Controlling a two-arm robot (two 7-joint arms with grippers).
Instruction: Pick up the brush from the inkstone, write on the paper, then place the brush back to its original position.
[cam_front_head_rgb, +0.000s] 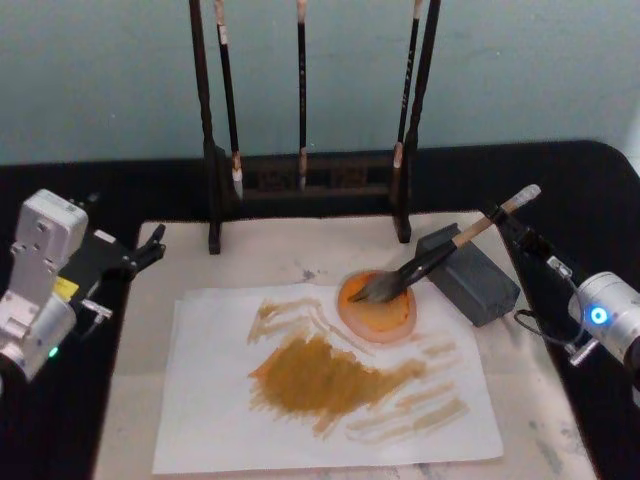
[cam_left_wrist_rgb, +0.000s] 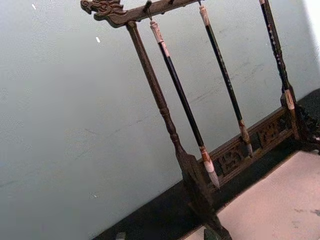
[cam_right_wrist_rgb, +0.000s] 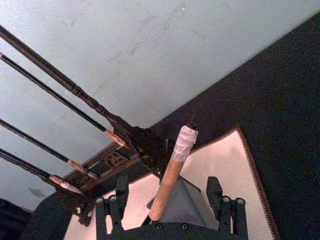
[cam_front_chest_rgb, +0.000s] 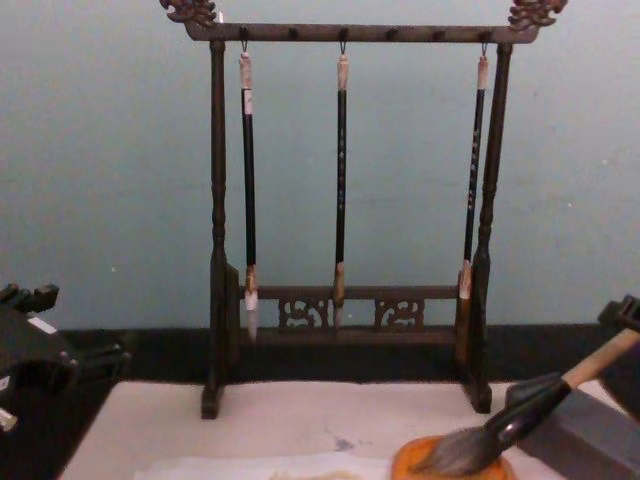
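The right gripper (cam_right_wrist_rgb: 167, 184) is hanging released, its fingers (cam_right_wrist_rgb: 121, 192) spread to either side of the brush (cam_front_head_rgb: 440, 255) handle. A gap is showing on each side, so it is grasping nothing. The brush is lying slanted through that opening. Its whitish handle end is poking up past the fingers, its shaft is resting on the grey inkstone (cam_front_head_rgb: 478, 285) just ahead of the gripper, and its tuft is lying farthest from the gripper, in the orange dish (cam_front_head_rgb: 392, 322). The dish is sitting at the far edge of the paper (cam_front_head_rgb: 220, 420), whose brown-stroked sheet is spreading away beyond the tuft. Bare mat (cam_front_head_rgb: 540, 430) is lying open beside the gripper. The brush stand (cam_front_head_rgb: 310, 180) is rising beyond the inkstone. The left gripper (cam_front_head_rgb: 150, 245) is sitting parked at the mat's opposite edge.
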